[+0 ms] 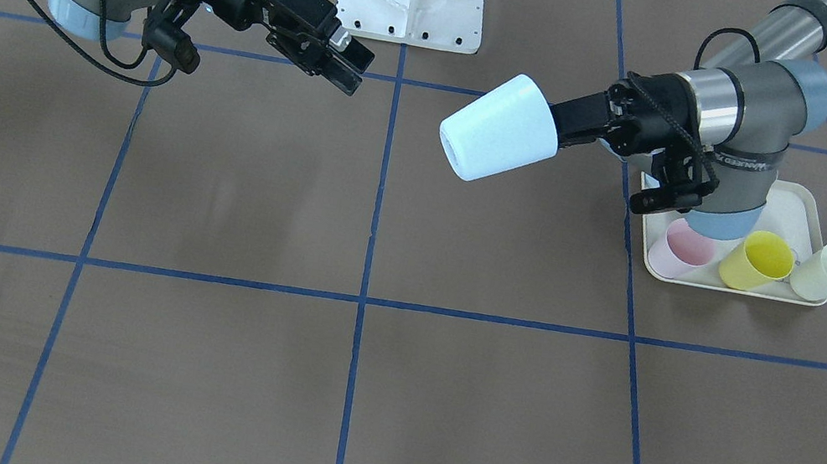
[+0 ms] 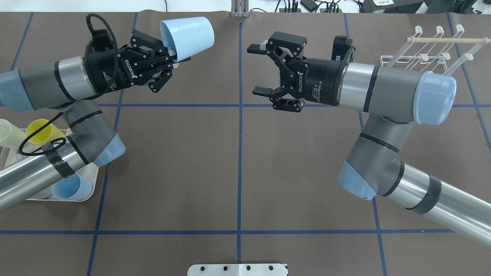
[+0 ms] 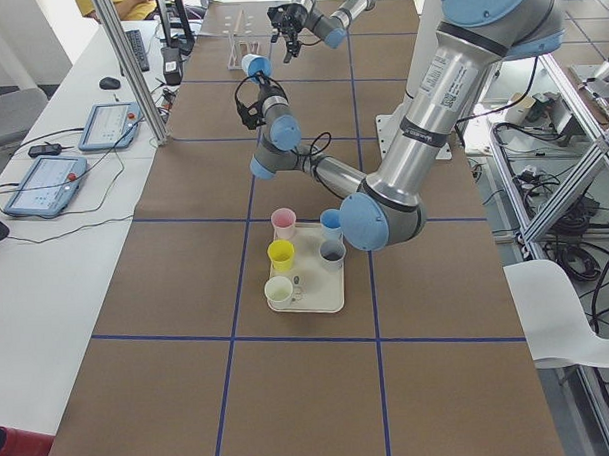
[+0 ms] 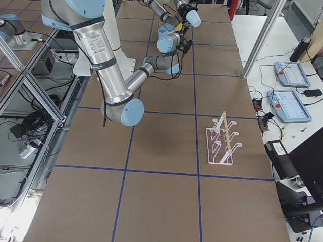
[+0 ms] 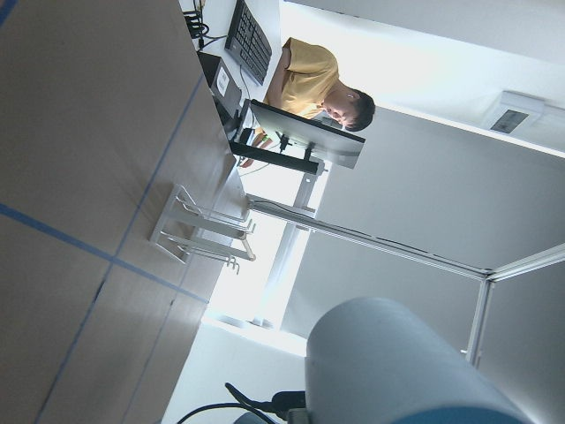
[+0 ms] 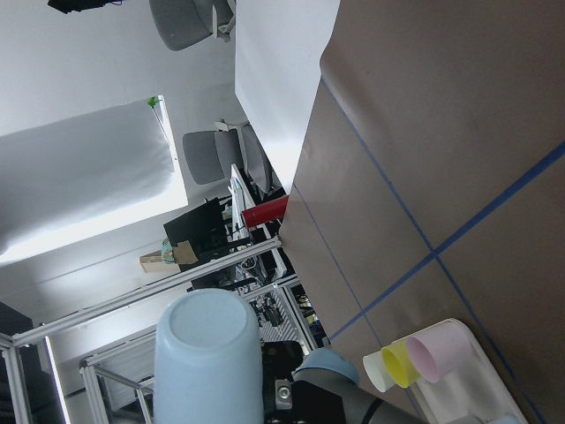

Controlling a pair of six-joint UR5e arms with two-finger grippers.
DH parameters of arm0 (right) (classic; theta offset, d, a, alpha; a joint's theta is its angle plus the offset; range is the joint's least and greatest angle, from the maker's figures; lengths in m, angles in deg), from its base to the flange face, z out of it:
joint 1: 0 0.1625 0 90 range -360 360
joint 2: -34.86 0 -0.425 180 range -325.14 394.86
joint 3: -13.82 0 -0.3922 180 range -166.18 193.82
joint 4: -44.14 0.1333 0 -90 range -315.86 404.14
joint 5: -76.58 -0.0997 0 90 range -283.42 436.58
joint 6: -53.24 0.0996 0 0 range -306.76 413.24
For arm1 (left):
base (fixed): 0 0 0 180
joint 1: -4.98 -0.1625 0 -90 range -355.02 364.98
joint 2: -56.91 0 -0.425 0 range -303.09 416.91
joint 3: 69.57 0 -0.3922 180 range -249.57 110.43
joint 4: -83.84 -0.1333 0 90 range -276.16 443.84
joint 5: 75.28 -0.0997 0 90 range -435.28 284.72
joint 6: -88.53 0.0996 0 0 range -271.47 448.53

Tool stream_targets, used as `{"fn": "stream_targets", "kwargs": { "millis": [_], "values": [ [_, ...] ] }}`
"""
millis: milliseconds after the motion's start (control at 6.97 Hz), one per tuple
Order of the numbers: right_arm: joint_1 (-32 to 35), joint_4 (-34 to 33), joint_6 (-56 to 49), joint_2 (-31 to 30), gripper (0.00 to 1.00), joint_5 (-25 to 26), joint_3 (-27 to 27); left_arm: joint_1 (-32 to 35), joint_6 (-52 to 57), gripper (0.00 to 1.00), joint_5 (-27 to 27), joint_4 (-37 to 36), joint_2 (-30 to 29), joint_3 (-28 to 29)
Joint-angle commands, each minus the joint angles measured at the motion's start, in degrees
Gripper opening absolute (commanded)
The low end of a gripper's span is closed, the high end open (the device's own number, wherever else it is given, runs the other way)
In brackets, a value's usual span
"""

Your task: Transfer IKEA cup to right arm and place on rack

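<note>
- The left gripper is shut tight on the rim of the blue cup.
- The cup is up in the air over the table, lying on its side. Its bottom points at the right gripper.
- I think it is held by the rim so the rest of the cup is free for the other gripper to grab.
- The right gripper is wide open and holds nothing. It faces the cup, near it but not touching.
- The rack stands past the right arm, well away from the cup. That is why this arm must take the cup.
- The other cups sit in the tray under the left arm.
- Next, the right gripper should close on the cup before the left one lets go, or the cup could fall.
</note>
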Motion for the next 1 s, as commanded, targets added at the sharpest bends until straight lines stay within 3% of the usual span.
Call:
{"fn": "stream_targets", "kwargs": {
  "millis": [0, 287, 861],
  "values": [
    [-0.42, 0.40, 4.60, 0.92, 0.98, 2.62, -0.07, -2.41, -1.14, 0.00, -1.36, 0.86, -1.79, 0.48],
    [-0.42, 0.22, 4.25, 1.01, 0.98, 5.85, 0.98, -4.09, -1.05, 0.00, -1.09, 0.78, -2.32, 0.31],
    [-0.42, 0.13, -0.76, 1.36, 0.98, 6.22, 1.42, -7.08, -0.44, 0.00, -1.00, 0.33, -4.52, 1.27]
  ]
}}
